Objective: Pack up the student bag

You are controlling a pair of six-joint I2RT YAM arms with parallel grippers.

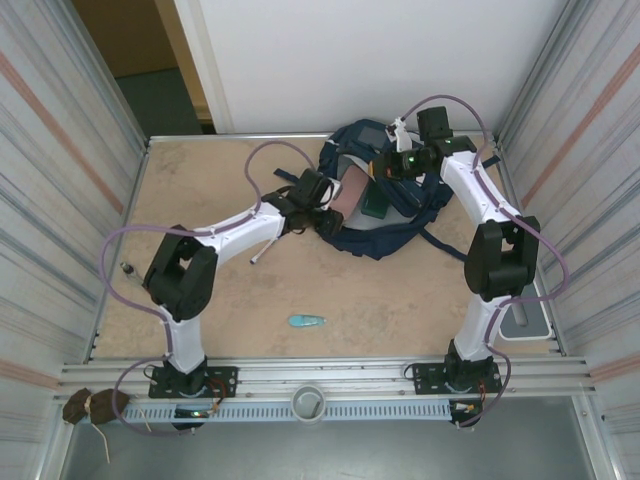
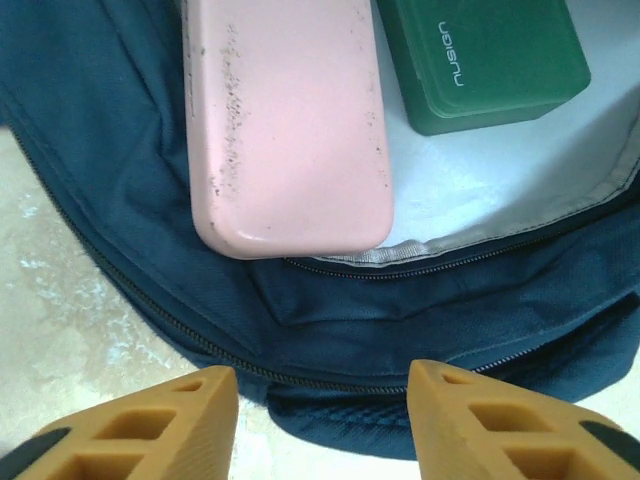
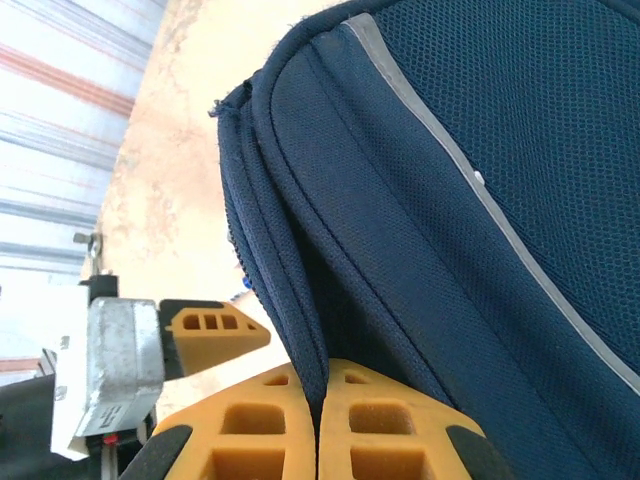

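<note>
The student bag, navy blue, lies at the back right of the table with its mouth held up. A pink flat case rests half inside the mouth on the pale lining, beside a green box. My left gripper is open just short of the bag's zipped rim, with nothing between its fingers; from above it sits at the bag's left side by the pink case. My right gripper is shut on a fold of the bag's edge, lifting it.
A small teal object lies on the table near the front middle. A grey tray stands by the right arm's base. A small item lies at the left edge. Corrugated walls close both sides.
</note>
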